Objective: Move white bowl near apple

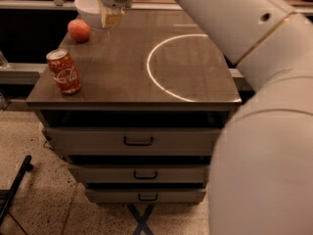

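The white bowl (88, 9) is at the far left of the dark tabletop (122, 67), just behind and right of the apple (78, 30). My gripper (111, 16) hangs from the white arm at the bowl's right rim, shut on the bowl. The bowl's right part is hidden behind the gripper. I cannot tell whether the bowl rests on the top or hangs just above it.
A red Coca-Cola can (64, 71) stands near the front left edge. A white circle (161, 67) is marked on the right half of the top. Drawers (138, 141) sit below. My white arm (264, 106) fills the right side of the view.
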You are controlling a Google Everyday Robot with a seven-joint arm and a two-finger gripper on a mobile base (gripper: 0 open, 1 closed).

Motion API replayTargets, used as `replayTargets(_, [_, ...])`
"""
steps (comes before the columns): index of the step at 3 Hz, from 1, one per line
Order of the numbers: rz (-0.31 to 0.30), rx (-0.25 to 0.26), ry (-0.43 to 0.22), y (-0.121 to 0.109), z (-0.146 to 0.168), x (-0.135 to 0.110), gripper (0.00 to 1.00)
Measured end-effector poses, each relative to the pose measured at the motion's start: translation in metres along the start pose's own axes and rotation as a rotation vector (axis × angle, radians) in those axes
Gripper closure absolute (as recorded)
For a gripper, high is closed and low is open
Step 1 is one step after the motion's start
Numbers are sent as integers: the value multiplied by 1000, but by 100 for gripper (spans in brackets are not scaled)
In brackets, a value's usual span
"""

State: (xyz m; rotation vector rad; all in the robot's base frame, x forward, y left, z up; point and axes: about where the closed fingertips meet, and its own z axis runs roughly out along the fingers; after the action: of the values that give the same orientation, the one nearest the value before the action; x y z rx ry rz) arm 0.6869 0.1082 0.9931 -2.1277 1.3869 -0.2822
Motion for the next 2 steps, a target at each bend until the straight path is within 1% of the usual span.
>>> replayTargets(1, [-20, -39, -18, -15, 65, -9, 100])
replayTargets(2, [8, -60, -2, -27, 110, 2, 100])
